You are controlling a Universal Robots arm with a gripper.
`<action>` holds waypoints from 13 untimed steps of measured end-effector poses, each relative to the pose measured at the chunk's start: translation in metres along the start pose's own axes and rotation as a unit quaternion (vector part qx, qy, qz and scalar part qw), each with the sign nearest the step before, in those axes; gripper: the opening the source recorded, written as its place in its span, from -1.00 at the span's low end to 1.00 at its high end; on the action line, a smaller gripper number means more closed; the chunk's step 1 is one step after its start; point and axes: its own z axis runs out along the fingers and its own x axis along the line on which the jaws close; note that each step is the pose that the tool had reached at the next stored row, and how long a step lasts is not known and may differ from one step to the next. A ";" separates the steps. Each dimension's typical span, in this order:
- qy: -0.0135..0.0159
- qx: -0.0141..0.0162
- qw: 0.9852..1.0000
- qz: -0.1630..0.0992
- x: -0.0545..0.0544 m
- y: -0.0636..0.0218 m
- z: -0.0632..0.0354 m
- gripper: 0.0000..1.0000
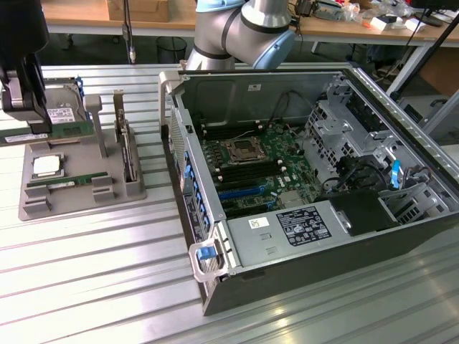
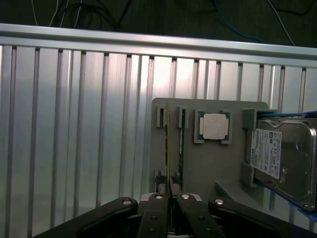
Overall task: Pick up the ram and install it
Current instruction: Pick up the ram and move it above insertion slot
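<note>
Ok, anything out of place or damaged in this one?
Nothing stands out. The memory stick is held in the gripper, the processor and hard drive sit in their places on the gray tray, and the open computer case shows nothing spilled or broken.

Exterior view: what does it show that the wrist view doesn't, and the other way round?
Exterior view's extras: the open grey metal computer case, its green motherboard, the upright card with a metal bracket, the grey-blue robot arm. Wrist view's extras: loose dark cables beyond the far edge of the ribbed metal table. Shared: that table, the grey plastic tray, the square silver processor chip, the silver hard drive, the thin green ram stick.
</note>
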 end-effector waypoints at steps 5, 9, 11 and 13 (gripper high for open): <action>0.000 0.000 1.000 0.000 0.000 0.0001 -0.0041 -0.75; 0.000 0.000 1.000 0.000 0.000 0.0001 -0.0072 -0.75; 0.000 0.000 1.000 0.000 0.000 0.0001 -0.0080 -0.75; 0.000 0.000 1.000 0.000 0.000 0.0001 -0.0095 -0.75</action>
